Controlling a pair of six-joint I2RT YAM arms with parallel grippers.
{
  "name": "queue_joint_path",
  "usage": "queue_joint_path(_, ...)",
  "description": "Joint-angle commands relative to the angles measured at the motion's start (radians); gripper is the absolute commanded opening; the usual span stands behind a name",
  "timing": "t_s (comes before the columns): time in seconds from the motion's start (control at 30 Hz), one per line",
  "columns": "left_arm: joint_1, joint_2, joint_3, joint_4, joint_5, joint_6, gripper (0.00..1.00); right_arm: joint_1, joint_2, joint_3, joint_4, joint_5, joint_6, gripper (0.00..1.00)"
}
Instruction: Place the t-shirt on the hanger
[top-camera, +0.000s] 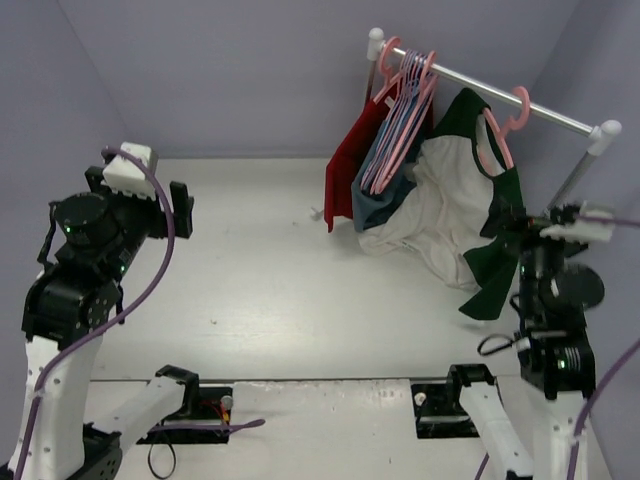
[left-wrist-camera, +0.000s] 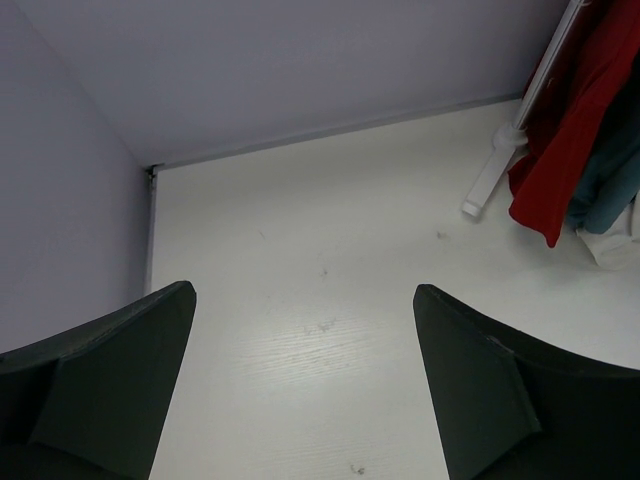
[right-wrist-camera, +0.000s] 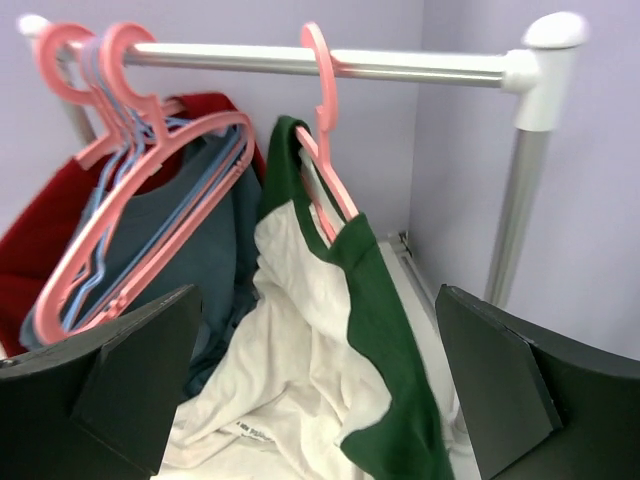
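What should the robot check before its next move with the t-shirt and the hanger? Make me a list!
1. Hanger hooked over the rail: ok.
2. One green shoulder of the t-shirt sits on the hanger: ok.
3. Other shoulder on the hanger too: cannot tell, the folds hide it.
4. T-shirt hanging straight: not ok, its white body sags in a bunch beside the blue-grey garment.
5. Right gripper open with nothing between its fingers: ok.
6. Left gripper open, empty and away from the clothes, over the table: ok.
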Motion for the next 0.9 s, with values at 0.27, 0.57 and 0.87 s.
queue_joint_path(0.27, -0.086, -0.220, -0.246, 0.002, -0.286, 0.026, 0.87, 0.031, -0.207, -0.039, -0.068, 0.037, -0.046, 1.00)
queue_joint_path(0.57, -0.088, -0.363, -0.373, -0.020, -0.338, 0.001, 0.87, 0.031, -0.213, -0.026, -0.120, 0.148, -0.029, 1.00)
queue_joint_path(0.87, -0.088, -0.288, -0.325, -0.025, -0.326, -0.033, 0.87, 0.048, -0.217, -0.010, -0.120, 0.171, 0.001, 1.00)
